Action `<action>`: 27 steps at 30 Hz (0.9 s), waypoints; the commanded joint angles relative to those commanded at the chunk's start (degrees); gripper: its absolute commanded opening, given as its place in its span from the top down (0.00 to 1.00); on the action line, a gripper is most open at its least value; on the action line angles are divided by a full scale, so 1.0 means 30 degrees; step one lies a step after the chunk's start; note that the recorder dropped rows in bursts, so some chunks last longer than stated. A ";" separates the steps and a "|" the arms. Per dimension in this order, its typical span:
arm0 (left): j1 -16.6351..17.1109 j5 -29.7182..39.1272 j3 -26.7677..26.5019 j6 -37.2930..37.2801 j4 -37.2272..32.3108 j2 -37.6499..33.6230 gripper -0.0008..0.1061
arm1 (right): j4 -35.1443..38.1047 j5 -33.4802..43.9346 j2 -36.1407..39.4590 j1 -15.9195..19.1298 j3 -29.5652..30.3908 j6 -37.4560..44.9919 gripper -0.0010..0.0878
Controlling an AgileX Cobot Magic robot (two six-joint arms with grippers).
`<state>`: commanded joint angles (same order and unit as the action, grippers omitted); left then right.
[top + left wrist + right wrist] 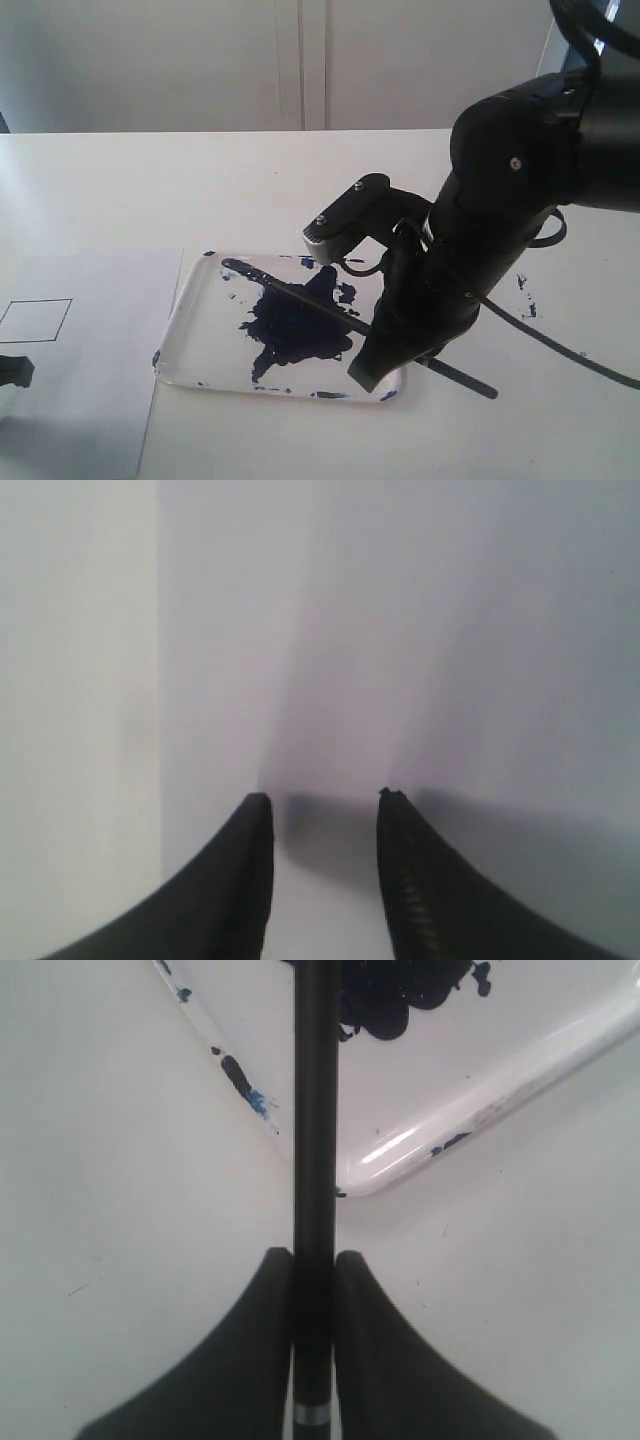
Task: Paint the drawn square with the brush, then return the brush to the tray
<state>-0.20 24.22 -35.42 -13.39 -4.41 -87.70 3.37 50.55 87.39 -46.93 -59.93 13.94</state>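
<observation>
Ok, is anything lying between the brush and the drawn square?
Nothing visible. The thin black brush, gripped by the right end effector, is held over the white paint-blotted tray; only bare white paper separates it from the outlined square.

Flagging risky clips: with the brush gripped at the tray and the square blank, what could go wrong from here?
1. The right end effector pinches the brush far from its tip, so the long shaft may pivot in the grip.
2. Its tip is up in the air over the tray; carried to the drawn square, it might drip on the paper.
</observation>
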 joint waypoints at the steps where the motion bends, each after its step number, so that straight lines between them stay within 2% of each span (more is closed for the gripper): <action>1: 0.0000 0.0061 0.0000 0.0033 -0.0188 -0.0085 0.62 | 0.0000 0.0000 0.0000 0.0000 0.0000 0.0000 0.99; 4: 0.0000 0.0453 0.0000 0.0033 -0.1392 -0.0764 0.62 | 0.0000 0.0000 0.0000 0.0000 0.0000 0.0000 0.99; 9: 0.0000 0.0429 0.0000 0.0598 -0.1840 -0.1501 0.62 | 0.0037 -0.0001 0.0000 0.0000 0.0000 0.0000 0.99; 21: 0.0000 0.0706 0.0000 0.9769 -0.3744 -0.1635 0.62 | 0.0308 -0.0043 0.0000 0.0000 0.0000 0.0156 0.99; 27: 0.0000 0.1202 0.0000 0.9942 -0.5629 -0.1635 0.62 | 0.0308 -0.0043 0.0000 0.0000 0.0000 0.0156 0.99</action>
<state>-0.20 27.83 -35.42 16.43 -21.30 -92.61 4.29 50.42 87.39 -46.93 -59.93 14.41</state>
